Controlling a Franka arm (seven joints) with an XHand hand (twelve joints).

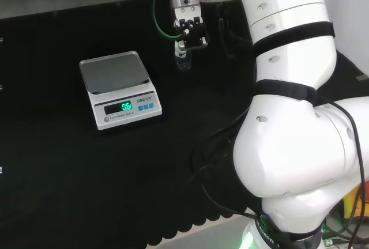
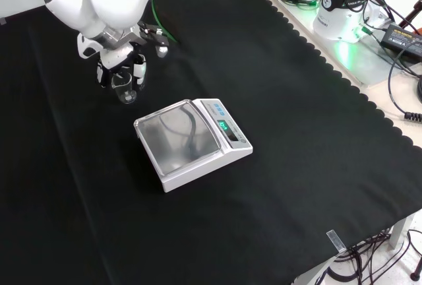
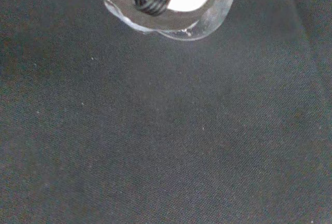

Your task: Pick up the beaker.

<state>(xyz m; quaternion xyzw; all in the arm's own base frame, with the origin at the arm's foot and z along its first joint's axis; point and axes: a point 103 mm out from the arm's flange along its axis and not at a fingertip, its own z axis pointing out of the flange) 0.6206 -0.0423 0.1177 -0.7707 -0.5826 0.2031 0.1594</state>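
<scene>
In the front view, nearest the camera, a white scale [image 2: 194, 143] with a flat steel pan sits on the black cloth [image 2: 297, 133], its display facing right. Just beyond it the small clear beaker [image 2: 124, 89] stands upright, mouth up, with the hand [image 2: 122, 67] over it and fingers curled down on either side of its wall. The head view shows the beaker [image 1: 183, 61] under the hand [image 1: 189, 30], right of the scale [image 1: 121, 90]. The wrist view shows the rounded glass base [image 3: 202, 24] against woven cloth [image 3: 166, 141].
</scene>
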